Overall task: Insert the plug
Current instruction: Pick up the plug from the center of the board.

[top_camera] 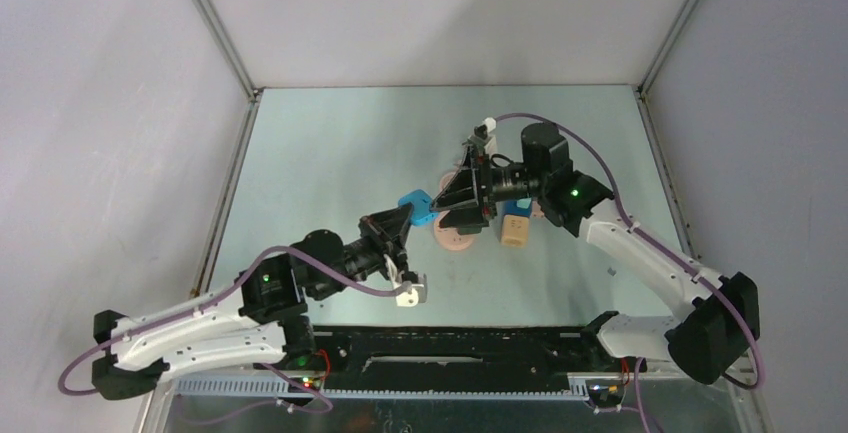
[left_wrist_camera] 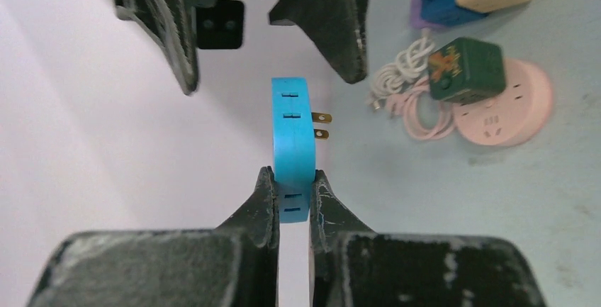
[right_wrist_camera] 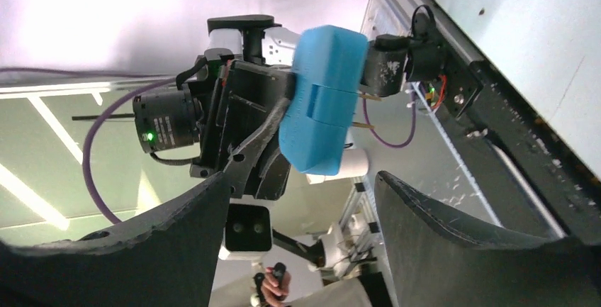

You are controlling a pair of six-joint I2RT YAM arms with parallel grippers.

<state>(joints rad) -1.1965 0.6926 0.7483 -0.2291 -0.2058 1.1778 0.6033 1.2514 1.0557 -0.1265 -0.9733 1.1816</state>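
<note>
Left gripper [left_wrist_camera: 293,186] pinches flat blue plastic plug [left_wrist_camera: 293,133] | right gripper [left_wrist_camera: 269,80] jaws spread just beyond it | green cube [left_wrist_camera: 468,69] sits on pink round socket [left_wrist_camera: 528,108]

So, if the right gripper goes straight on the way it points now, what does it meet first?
Most likely the blue plug adapter, held by the left gripper, right ahead of the right gripper and in line with the gap between its open fingers. Depth is unclear.

The left arm [top_camera: 200,328] is stretching forward and rightward, its left gripper [left_wrist_camera: 292,179] pinching tight on the blue plug [left_wrist_camera: 293,133]. The right arm [top_camera: 650,253] is bending leftward, its right gripper [right_wrist_camera: 301,193] facing the other with jaws gaping wide, seemingly touching nothing.
</note>
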